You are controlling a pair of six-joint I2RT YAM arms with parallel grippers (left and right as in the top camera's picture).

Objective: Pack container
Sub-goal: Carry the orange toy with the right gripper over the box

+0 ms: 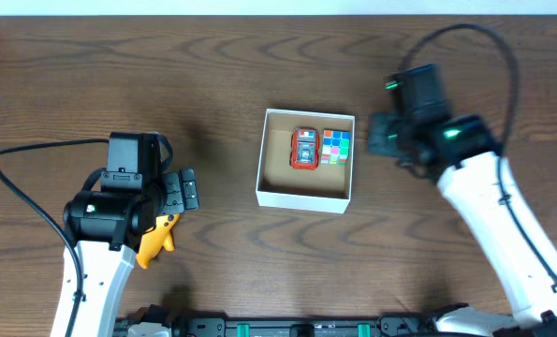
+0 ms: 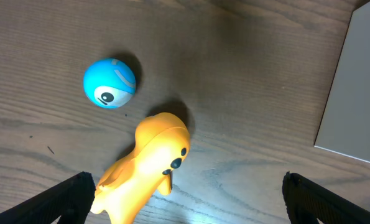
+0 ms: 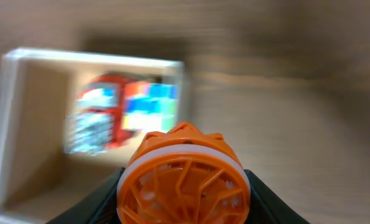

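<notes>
The container (image 1: pixel 301 197), a white-walled box with a brown inside, sits mid-table and holds a red toy (image 1: pixel 304 148) and a multicoloured cube (image 1: pixel 336 147). My right gripper (image 1: pixel 383 133) is just right of the box and is shut on an orange wheel-shaped toy (image 3: pixel 183 177). The box (image 3: pixel 10 124) lies ahead and left of it in the blurred right wrist view. My left gripper (image 2: pixel 185 199) is open over a yellow duck toy (image 2: pixel 144 168), which lies near its left finger. A blue ball (image 2: pixel 109 83) lies beyond the duck.
The duck also shows in the overhead view (image 1: pixel 155 239), partly under the left arm. The blue ball is hidden there. The box's white outer wall (image 2: pixel 352 93) stands at the right of the left wrist view. Cables trail from both arms.
</notes>
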